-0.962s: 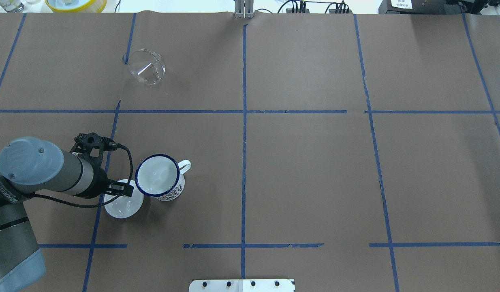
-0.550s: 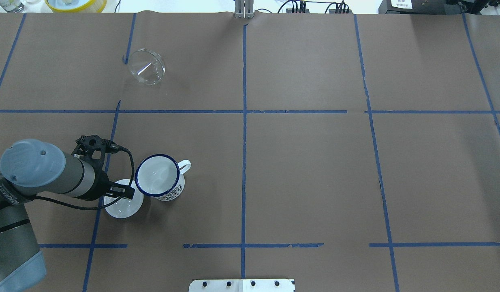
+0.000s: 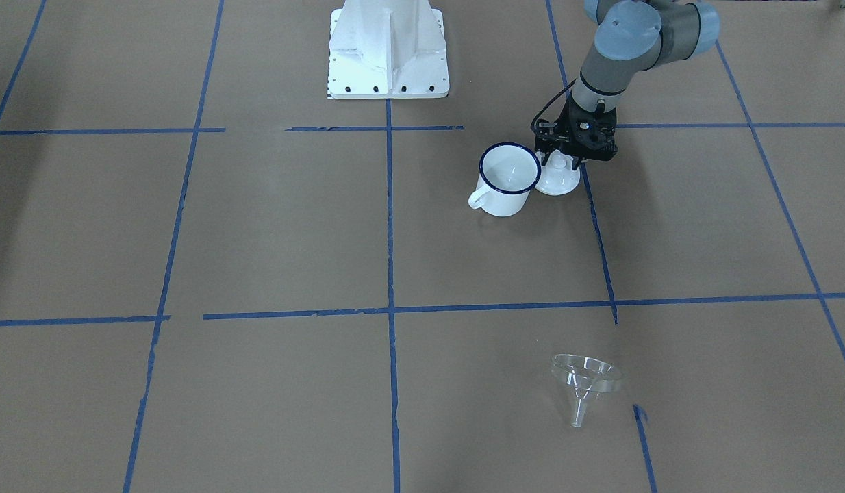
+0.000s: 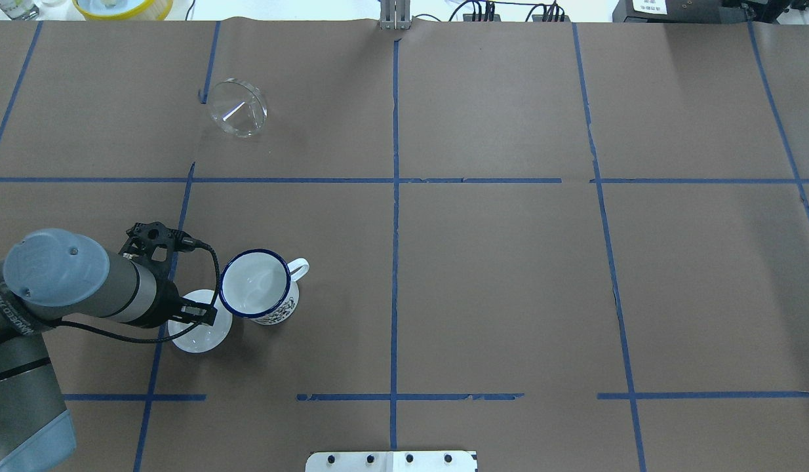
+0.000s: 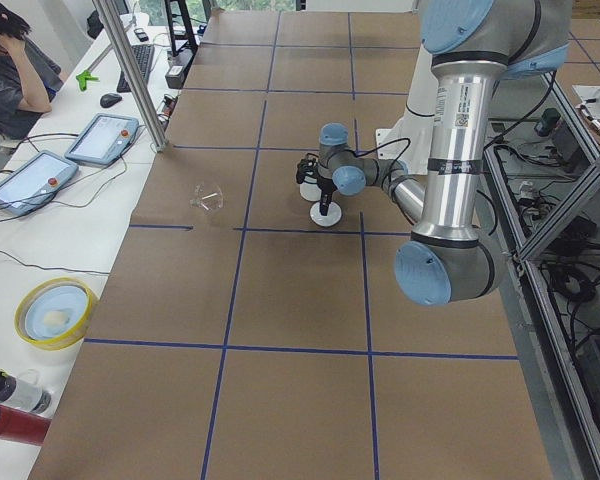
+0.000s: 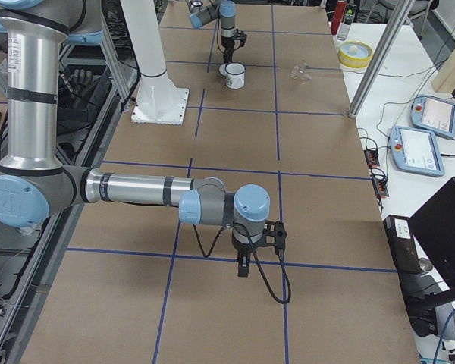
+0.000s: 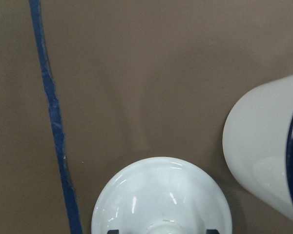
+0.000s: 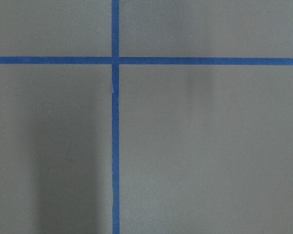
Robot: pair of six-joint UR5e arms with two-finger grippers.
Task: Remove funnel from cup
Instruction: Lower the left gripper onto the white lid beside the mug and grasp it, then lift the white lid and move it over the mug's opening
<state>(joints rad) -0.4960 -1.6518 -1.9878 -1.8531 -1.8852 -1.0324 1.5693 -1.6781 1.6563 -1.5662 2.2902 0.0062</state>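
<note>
Straddling lid point(image 7: 161, 195) knob — left end effector point(image 3: 561, 157) apart, tips cropped | right end effector point(image 6: 243, 267) — cannot tell

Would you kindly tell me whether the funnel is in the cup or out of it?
Out. The funnel lies on the table, far from the cup, whose inside shows empty.

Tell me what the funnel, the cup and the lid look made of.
Funnel: clear and glossy, either plastic or glass. It is see-through, with bright glints on the cone.
Cup: looks like white enamelled metal, with a smooth shine and a thin dark blue rim.
Lid: glossy white with sharp highlights, probably enamel too, possibly ceramic.
</note>
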